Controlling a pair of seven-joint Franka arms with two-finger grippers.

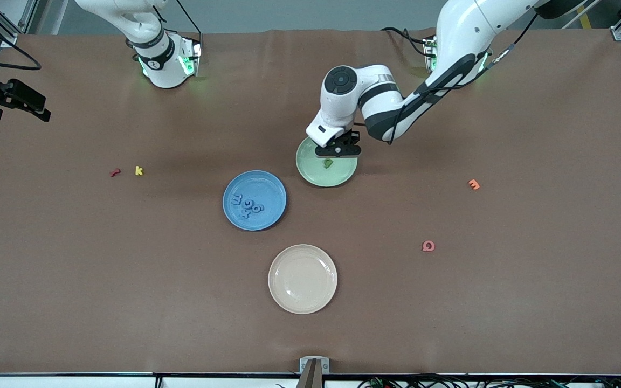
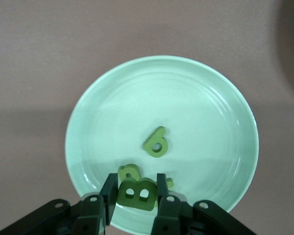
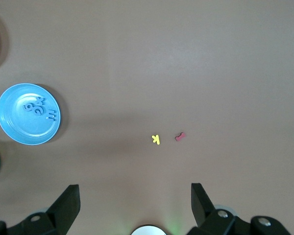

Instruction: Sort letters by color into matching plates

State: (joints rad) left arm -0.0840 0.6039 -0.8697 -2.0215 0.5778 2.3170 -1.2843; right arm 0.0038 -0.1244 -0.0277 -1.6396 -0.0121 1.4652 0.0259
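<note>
Left wrist view shows our left gripper (image 2: pixel 135 192) pinching a green B (image 2: pixel 136 194) by its flat sides over the green plate (image 2: pixel 225 98); light and stiff, it needs little squeeze, while our right gripper (image 3: pixel 134 205) waits wide open.

Blue letters (image 1: pixel 247 205) lie in blue plate (image 1: pixel 273 186); green letters (image 2: pixel 156 142) in green plate (image 2: pixel 215 112).

Plate with letters (image 1: pixel 247 205) in it (image 1: pixel 254 200), second plate (image 1: pixel 326 161) beside it, third plate (image 1: pixel 302 278) nearer the camera
</note>
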